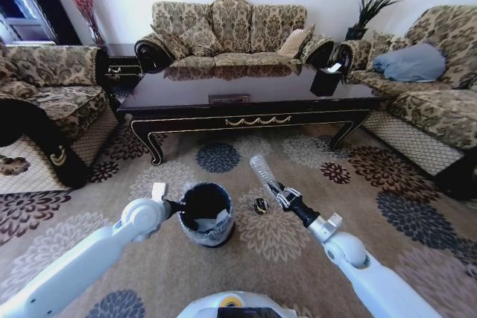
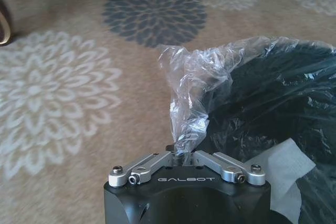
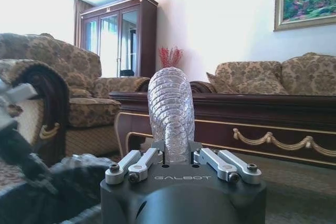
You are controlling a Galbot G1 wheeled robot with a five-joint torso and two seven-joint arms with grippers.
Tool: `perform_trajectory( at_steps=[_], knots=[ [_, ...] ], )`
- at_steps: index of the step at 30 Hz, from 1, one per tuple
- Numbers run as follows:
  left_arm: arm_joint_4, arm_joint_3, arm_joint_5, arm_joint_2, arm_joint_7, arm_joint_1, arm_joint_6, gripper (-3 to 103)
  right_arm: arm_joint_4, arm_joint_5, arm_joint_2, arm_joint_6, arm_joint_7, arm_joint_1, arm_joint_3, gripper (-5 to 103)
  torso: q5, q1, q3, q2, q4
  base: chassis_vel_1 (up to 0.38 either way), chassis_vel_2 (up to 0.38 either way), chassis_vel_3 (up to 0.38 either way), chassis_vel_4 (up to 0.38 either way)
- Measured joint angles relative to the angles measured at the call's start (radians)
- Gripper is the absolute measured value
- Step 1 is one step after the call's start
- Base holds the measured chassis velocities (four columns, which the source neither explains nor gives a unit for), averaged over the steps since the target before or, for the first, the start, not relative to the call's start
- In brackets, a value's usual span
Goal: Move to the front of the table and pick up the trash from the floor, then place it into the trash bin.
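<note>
The black trash bin [image 1: 206, 214] is held up over the patterned floor [image 1: 298, 236] in front of the dark table [image 1: 238, 94], with a white tissue [image 1: 218, 219] inside. My left gripper [image 1: 176, 204] is shut on the bin's plastic liner [image 2: 191, 93] at the rim. A clear ribbed bottle [image 1: 261, 170] is held up above the carpet by my right gripper [image 1: 277, 190], to the right of the bin; the bottle [image 3: 169, 111] points away from the wrist. A small dark round piece [image 1: 261, 205] lies on the carpet between bin and right gripper.
Sofas [image 1: 231, 31] ring the table at the back, left [image 1: 45, 109] and right [image 1: 425, 94]. A black tissue box [image 1: 326, 80] sits on the table's right end. A small side table [image 1: 123, 65] stands at the back left. Open carpet lies around both arms.
</note>
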Motion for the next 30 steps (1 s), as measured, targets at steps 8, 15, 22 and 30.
perform_trajectory(
  at_steps=[8, 15, 22, 30],
  knots=[
    [0.043, 0.204, -0.033, -0.101, -0.011, -0.176, 0.000, 0, 0.113, 0.023, 0.007, -0.034, 0.041, -0.022, -0.018, 20, 0.0000, 0.000, 0.000, 0.000, 0.0001, 0.000, 0.000, 0.000, 0.000],
    [0.087, 0.339, -0.036, -0.215, -0.036, -0.288, 0.000, 0, 0.132, 0.031, 0.017, -0.039, 0.048, -0.051, -0.015, 20, 0.0003, 0.000, 0.000, 0.000, -0.0001, 0.000, 0.000, 0.000, 0.000],
    [0.103, 0.370, -0.051, -0.280, -0.066, -0.319, 0.000, 0, 0.115, -0.011, 0.032, -0.034, 0.048, -0.076, -0.016, 20, 0.0000, 0.000, 0.000, 0.000, -0.0001, 0.000, 0.000, 0.000, 0.000],
    [0.086, 0.341, -0.051, -0.257, -0.070, -0.298, 0.000, 0, 0.101, -0.029, 0.037, -0.024, 0.045, -0.082, -0.030, 47, -0.0001, 0.000, 0.000, 0.000, 0.0002, 0.000, 0.000, 0.000, 0.000]
  ],
)
